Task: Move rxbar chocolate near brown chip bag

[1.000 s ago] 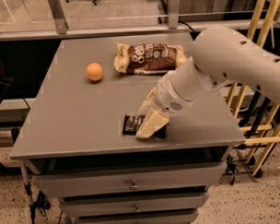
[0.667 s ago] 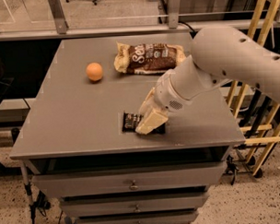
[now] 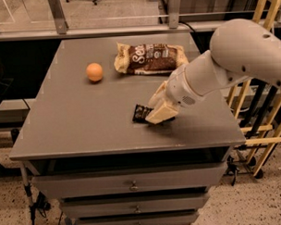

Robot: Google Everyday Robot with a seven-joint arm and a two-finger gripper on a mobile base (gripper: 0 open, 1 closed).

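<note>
The rxbar chocolate (image 3: 141,112) is a small black bar near the front middle of the grey table (image 3: 76,121). Only its left end shows from under my gripper (image 3: 158,115). The cream fingers (image 3: 160,112) sit on the bar's right part and hold it at about table height. The brown chip bag (image 3: 150,58) lies at the back of the table, beyond the bar, with a bare strip of table between them. My white arm (image 3: 222,65) reaches in from the right.
An orange fruit (image 3: 94,72) sits at the back left of the table. Drawers (image 3: 134,185) are under the tabletop. A yellow ladder-like frame (image 3: 263,105) stands to the right. A rail (image 3: 105,31) runs along the table's far edge.
The gripper and the rxbar chocolate have moved together to the right and away from the front edge, toward the chip bag. The orange and the bag have not moved.
</note>
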